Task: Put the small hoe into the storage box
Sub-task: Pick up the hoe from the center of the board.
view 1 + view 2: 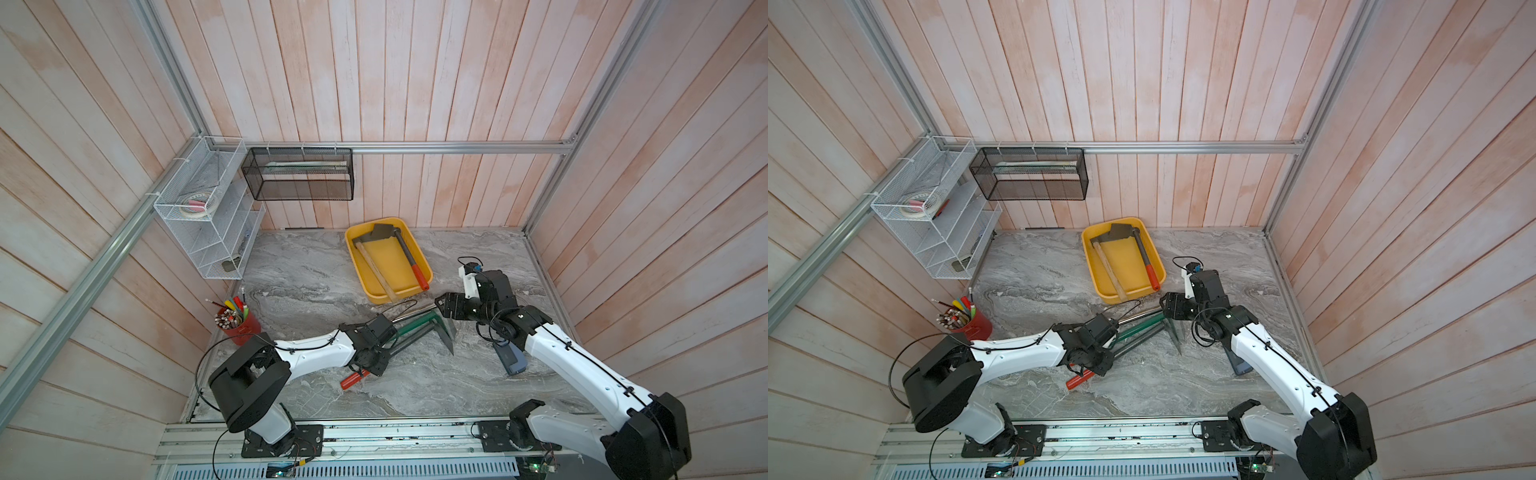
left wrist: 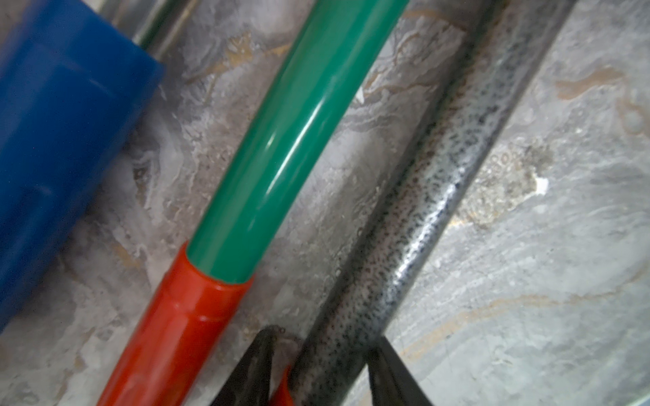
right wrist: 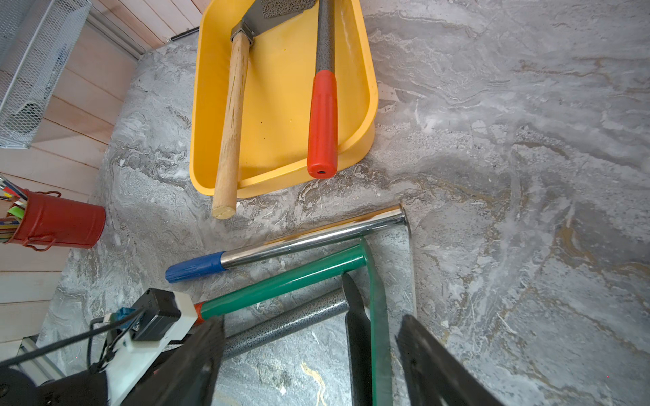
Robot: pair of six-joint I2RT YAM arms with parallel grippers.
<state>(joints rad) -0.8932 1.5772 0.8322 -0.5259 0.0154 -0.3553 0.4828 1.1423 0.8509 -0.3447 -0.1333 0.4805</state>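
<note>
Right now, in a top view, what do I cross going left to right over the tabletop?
red pencil cup → yellow storage box → right gripper → blue-grey flat object partly under the right arm. The loose tools overlap these spans, so they are left out.

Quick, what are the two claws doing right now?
Left claw: open, straddling the speckled grey handle, not gripping yet.
Right claw: open, holding nothing.

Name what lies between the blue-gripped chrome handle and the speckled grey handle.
The green handle lies between the chrome handle and the speckled grey handle, clearest in the right wrist view.
</note>
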